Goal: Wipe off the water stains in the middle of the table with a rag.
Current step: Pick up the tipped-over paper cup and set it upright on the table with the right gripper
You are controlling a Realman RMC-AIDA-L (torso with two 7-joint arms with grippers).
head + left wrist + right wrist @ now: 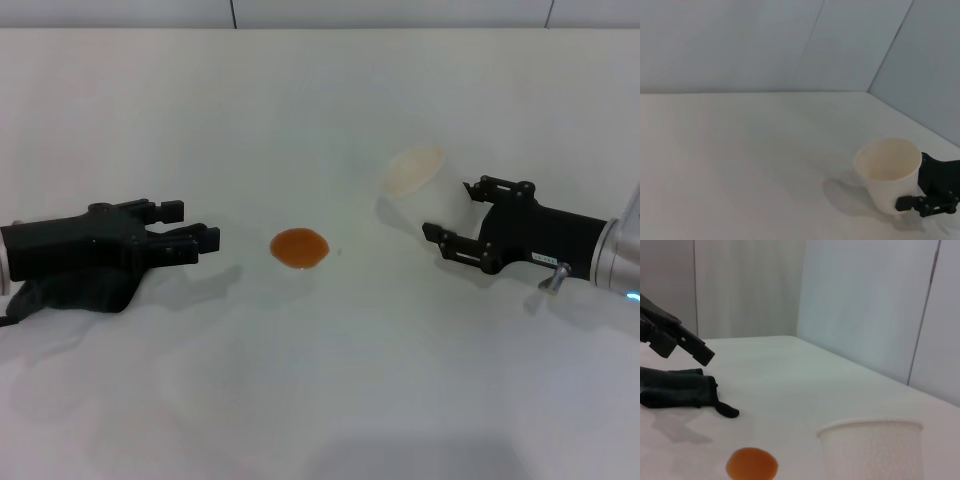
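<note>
The water stain is a small glossy orange-brown puddle [299, 247] in the middle of the white table [320, 400]; it also shows in the right wrist view [751, 463]. The black-green rag [75, 290] lies crumpled on the table at the left, with its thin corner pointing toward the puddle [726, 410]. My left gripper [190, 228] hovers just above the rag, open and empty, its tips pointing at the puddle. My right gripper [462, 215] holds a cup to the right of the puddle, low over the table.
A translucent whitish cup [415, 170] is held behind and right of the puddle, between my right gripper's fingers [912, 202]; it also shows in the left wrist view [887, 172]. Grey wall panels [790, 40] run behind the table's far edge.
</note>
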